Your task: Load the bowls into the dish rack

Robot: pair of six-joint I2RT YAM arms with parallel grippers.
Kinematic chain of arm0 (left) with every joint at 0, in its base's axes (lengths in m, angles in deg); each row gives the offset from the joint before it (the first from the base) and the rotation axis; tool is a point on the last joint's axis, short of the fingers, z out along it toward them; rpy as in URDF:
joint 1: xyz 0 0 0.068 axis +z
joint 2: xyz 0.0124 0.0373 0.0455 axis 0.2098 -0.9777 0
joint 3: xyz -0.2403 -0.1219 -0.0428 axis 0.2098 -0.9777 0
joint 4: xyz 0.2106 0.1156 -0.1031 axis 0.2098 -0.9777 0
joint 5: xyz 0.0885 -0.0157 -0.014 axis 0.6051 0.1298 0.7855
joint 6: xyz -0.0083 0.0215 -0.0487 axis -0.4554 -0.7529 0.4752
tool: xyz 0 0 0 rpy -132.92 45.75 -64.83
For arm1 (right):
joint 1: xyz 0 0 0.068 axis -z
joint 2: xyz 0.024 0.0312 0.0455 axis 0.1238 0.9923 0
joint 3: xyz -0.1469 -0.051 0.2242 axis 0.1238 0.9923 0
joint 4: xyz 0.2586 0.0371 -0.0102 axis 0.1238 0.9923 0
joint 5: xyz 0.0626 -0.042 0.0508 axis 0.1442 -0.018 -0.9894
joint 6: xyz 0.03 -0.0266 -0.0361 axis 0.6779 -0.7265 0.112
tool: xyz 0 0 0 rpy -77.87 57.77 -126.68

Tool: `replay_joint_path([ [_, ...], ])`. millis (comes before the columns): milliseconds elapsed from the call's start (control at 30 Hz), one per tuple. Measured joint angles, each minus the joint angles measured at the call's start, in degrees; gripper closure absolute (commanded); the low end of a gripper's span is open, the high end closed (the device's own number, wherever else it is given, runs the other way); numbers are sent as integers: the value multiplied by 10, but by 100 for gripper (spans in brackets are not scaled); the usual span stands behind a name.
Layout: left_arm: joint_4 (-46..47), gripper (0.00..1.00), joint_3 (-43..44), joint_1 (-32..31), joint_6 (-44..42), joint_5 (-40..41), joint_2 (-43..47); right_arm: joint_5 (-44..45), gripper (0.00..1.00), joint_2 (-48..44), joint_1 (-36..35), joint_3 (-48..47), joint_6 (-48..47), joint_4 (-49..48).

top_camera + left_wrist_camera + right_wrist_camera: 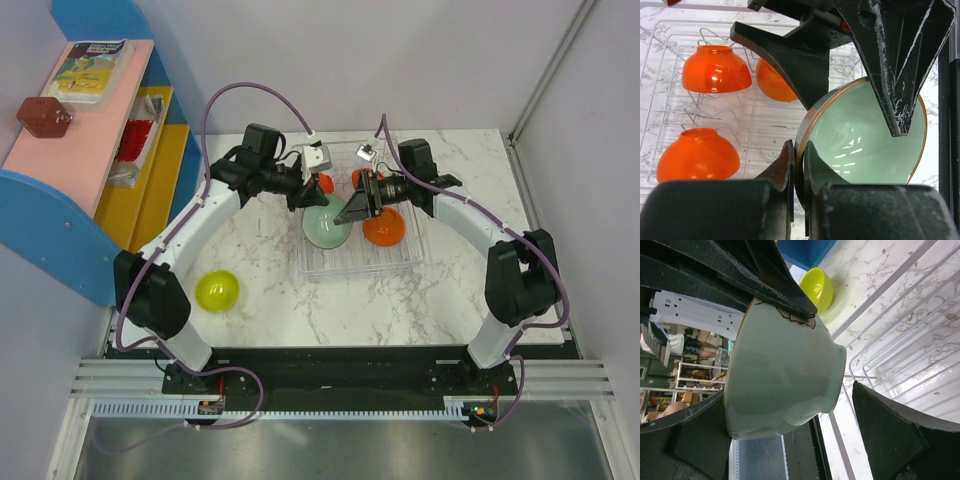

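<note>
- Pale grey-green bowl [865, 135]: tipped on edge over the front-left part of the dish rack [400, 262]. Your left gripper [799, 150] is clenched on its rim.
- Your right gripper [352, 208]: jaws fully released. The same bowl sits between the fingers; you cannot tell whether they touch it.
- Red-orange bowls, three, in the rack: two mouth down [715, 70] [697, 155], one leaning on its side [772, 80].
- Lime-yellow bowl [217, 290]: on the worktop [450, 170] near its front-left corner, well apart from the rack.
- Rack: mid-worktop, toward the far edge.
</note>
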Motion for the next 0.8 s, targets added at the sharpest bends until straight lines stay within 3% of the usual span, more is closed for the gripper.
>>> replay_joint_path([
  [333,0,98,5,-1,0,1,0,-73,4,6,5,4,-5,0],
  [800,0,98,5,-1,0,2,0,-105,7,8,30,8,-9,0],
])
